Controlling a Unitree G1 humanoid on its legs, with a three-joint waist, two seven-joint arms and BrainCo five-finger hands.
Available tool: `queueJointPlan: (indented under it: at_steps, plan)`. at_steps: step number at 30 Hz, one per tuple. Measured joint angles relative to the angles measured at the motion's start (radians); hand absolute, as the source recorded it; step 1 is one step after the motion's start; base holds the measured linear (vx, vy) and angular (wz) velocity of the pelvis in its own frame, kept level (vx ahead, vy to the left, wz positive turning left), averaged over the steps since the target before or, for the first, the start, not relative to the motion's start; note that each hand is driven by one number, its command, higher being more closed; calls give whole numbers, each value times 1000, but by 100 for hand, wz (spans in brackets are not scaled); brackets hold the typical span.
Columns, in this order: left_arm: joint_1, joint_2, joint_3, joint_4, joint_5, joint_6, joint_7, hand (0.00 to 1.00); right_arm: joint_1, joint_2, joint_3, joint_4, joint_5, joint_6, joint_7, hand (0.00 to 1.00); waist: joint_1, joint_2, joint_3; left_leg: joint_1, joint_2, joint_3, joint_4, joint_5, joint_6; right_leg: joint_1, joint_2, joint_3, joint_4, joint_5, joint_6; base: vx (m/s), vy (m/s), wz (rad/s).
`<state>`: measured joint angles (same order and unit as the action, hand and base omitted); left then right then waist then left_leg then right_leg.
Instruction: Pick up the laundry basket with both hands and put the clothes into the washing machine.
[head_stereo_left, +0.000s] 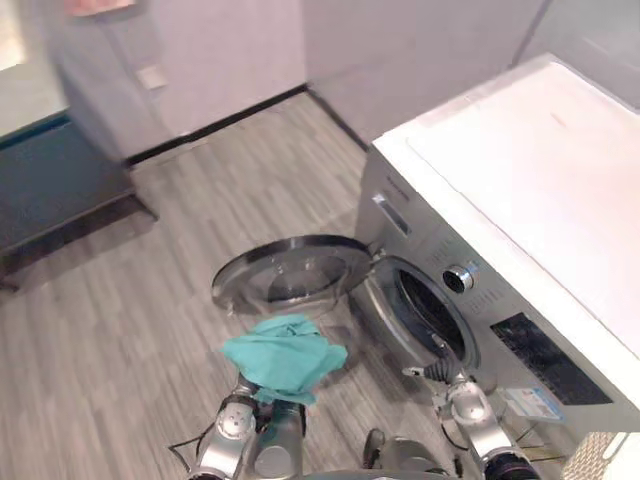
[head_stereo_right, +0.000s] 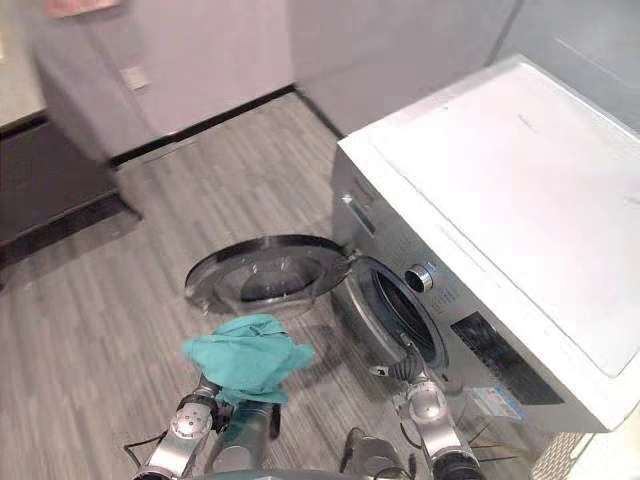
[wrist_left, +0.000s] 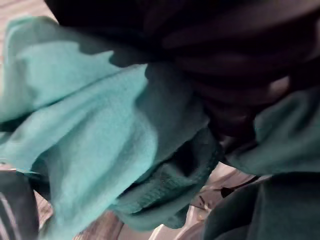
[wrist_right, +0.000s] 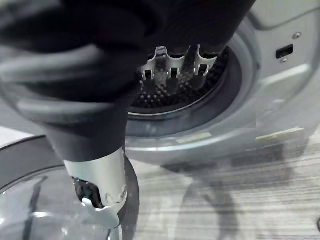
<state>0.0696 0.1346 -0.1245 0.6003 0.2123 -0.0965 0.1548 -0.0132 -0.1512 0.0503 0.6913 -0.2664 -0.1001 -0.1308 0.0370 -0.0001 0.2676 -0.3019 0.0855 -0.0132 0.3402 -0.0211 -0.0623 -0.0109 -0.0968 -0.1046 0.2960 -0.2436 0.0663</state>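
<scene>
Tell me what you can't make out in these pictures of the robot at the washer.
- Grip of the left hand: the teal cloth drapes over it in the eye views and the left wrist view.
- Washing machine drum: dark in the eye views, partly blocked by the right hand in its wrist view, so its contents are unknown.
- White lattice object: cut off by the eye view's corner; possibly the basket.

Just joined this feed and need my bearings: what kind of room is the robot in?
Probably a home laundry or utility room: a front-loading washing machine with its round door swung open, a teal garment held up near it, and grey plank flooring.
</scene>
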Motion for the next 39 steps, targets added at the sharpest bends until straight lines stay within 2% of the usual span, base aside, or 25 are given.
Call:
queueJointPlan:
  at_steps: [2, 5, 6, 8, 9, 10, 11, 12, 14, 15, 16, 17, 18, 19, 20, 21, 22, 24, 25, 26, 27, 29, 32, 36, 39]
  plan:
    - [-5, 21, -2, 0, 0, -1, -1, 100, -9, 21, 3, 0, -2, 0, 0, 0, 4, -14, -3, 33, -6, 117, -47, -16, 24, -44, -35, 92, -16, 49, 44, 119, 266, -122]
    - [9, 46, 2, 0, 0, 0, -1, 100, -13, 28, 30, 4, -2, 0, 0, 0, 3, -14, -3, 106, 0, 219, -98, -35, 54, -48, -58, 101, -41, 90, 70, 6, 168, -119]
    - [17, 48, 16, 0, 0, 0, 0, 100, -21, 28, 43, 14, -2, 0, 0, 0, 3, -13, -4, 142, 8, 266, -130, -36, 54, -61, -69, 37, -39, 113, 60, -61, 69, -127]
    - [28, 47, 36, 0, 0, 0, 1, 100, -34, 29, 50, 35, -2, 0, 0, 0, 2, -16, -6, 179, 27, 349, -176, -42, 47, -75, -103, -179, -32, 125, 18, -81, 24, -128]
    - [36, 47, 48, 0, 0, 0, 0, 100, -41, 25, 59, 49, -2, 0, -1, 0, 4, -20, -9, 191, 34, 387, -189, -54, 42, -78, -137, -380, -15, 106, -28, -58, -22, -111]
    - [42, 47, 52, 0, 0, 1, 1, 100, -42, 21, 60, 54, -2, 1, -1, 0, 0, -18, -10, 195, 42, 409, -193, -58, 34, -73, -162, -480, -15, 106, -40, -35, -19, -96]
    - [42, 49, 52, 0, 0, 2, 0, 100, -36, 21, 59, 55, -2, 2, -2, 0, -4, -19, -10, 196, 44, 416, -193, -57, 33, -67, -165, -494, -17, 111, -29, 20, -67, -56]
    - [44, 44, 50, 2, 2, 3, 0, 100, -27, 22, 59, 69, -2, 3, -2, 0, -23, -18, -10, 198, 54, 425, -183, -55, 29, -68, -146, -481, -24, 112, -21, 47, -66, -40]
    - [40, 38, 50, 16, 11, 4, 0, 100, -8, 21, 58, 80, -2, 16, -2, 0, -25, -14, -12, 196, 91, 440, -125, -76, 10, -60, -123, -462, -33, 107, -18, 77, -108, -41]
    - [41, 34, 53, 18, 17, 5, 0, 100, 6, 19, 58, 79, -2, 19, -2, 0, -23, -5, -9, 176, 147, 447, -20, -119, 3, -37, -89, -449, -52, 103, -21, 88, -140, -43]
    - [40, 32, 53, 18, 17, 6, 0, 100, 14, 17, 56, 81, -1, 21, -7, 0, -24, 2, -6, 136, 203, 435, 124, -135, 1, -15, -58, -438, -65, 97, -21, 69, -133, -43]
    - [38, 27, 53, 17, 16, 9, -1, 100, 22, 11, 55, 81, 0, 21, -13, 0, -22, 7, -3, 99, 246, 415, 236, -131, 5, -1, -40, -433, -73, 98, -20, 28, -118, -35]
    - [39, 20, 53, 16, 16, 11, 0, 100, 25, 3, 55, 81, 1, 22, -19, 0, -21, 17, 2, 87, 268, 395, 301, -126, 13, 15, -26, -421, -73, 94, -24, 37, -102, -43]
    - [40, 7, 52, 16, 12, 14, 0, 100, 31, -13, 47, 80, 8, 23, -26, 0, -23, 35, 11, 69, 289, 337, 387, -107, 39, 42, -11, -393, -71, 83, -24, 74, -69, -54]
    - [36, 2, 50, 16, 8, 15, 0, 100, 25, -19, 25, 80, 14, 23, -34, 0, -21, 33, 18, 32, 285, 288, 448, -87, 58, 56, -13, -370, -72, 80, -28, 102, -38, -54]
    - [34, -1, 48, 16, 1, 15, 1, 100, 20, -20, 18, 81, 19, 24, -41, 0, -21, 34, 19, 26, 272, 267, 450, -94, 52, 56, -14, -360, -71, 80, -28, 106, 5, -56]
    - [31, -11, 48, 16, -6, 16, 3, 100, 18, -23, 1, 81, 22, 30, -45, 0, -23, 37, 22, 28, 235, 218, 366, -135, 1, 40, -19, -337, -56, 80, -29, 101, 47, -59]
    - [27, -17, 46, 15, -6, 18, 3, 100, 12, -35, -29, 92, 23, 34, -54, 0, -25, 63, 26, 58, 188, 172, 182, -118, -2, 13, -14, -304, -26, 79, -27, 88, 102, -66]
    - [16, -10, 47, 16, -8, 20, 7, 100, -4, -36, -40, 116, 26, 37, -65, 0, -23, 69, 32, 94, 182, 181, 134, -128, -23, -8, -13, -275, 0, 71, -15, 54, 91, -48]
    - [-2, -5, 47, 15, -10, 20, 16, 100, -5, -27, -44, 117, 30, 37, -65, 0, -25, 49, 40, 96, 160, 188, 108, -128, -23, -30, -30, -271, 13, 64, -4, 48, 69, -34]
    - [-15, -5, 47, 16, -13, 20, 22, 100, -5, -24, -44, 120, 31, 37, -65, 0, -24, 41, 50, 94, 153, 194, 106, -128, -23, -43, -44, -267, 28, 61, 0, 4, 53, -13]
    - [-29, -6, 43, 16, -31, 21, 23, 100, -7, -19, -44, 124, 33, 37, -65, 0, -22, 26, 60, 78, 140, 209, 119, -129, -23, -84, -67, -247, 72, 53, 2, -34, 83, -11]
    - [-49, -9, 40, 4, -87, 23, 30, 100, -44, -20, -44, 141, 67, 34, -70, 0, -27, 21, 92, 35, 126, 214, 173, -154, -5, -149, -102, -232, 167, 25, 10, -88, 58, -5]
    - [-135, -12, 39, -5, -145, 22, 68, 100, -123, -28, -45, 169, 114, 33, -89, 0, -37, 16, 156, -130, 135, 201, 350, -234, 16, -329, -153, -204, 397, -65, 13, -210, 37, 5]
    - [-184, -16, 39, -5, -175, 22, 84, 100, -166, -28, -45, 166, 137, 33, -110, 0, -49, 13, 185, -241, 146, 193, 469, -275, 25, -448, -172, -174, 520, -96, 11, -217, 42, -10]
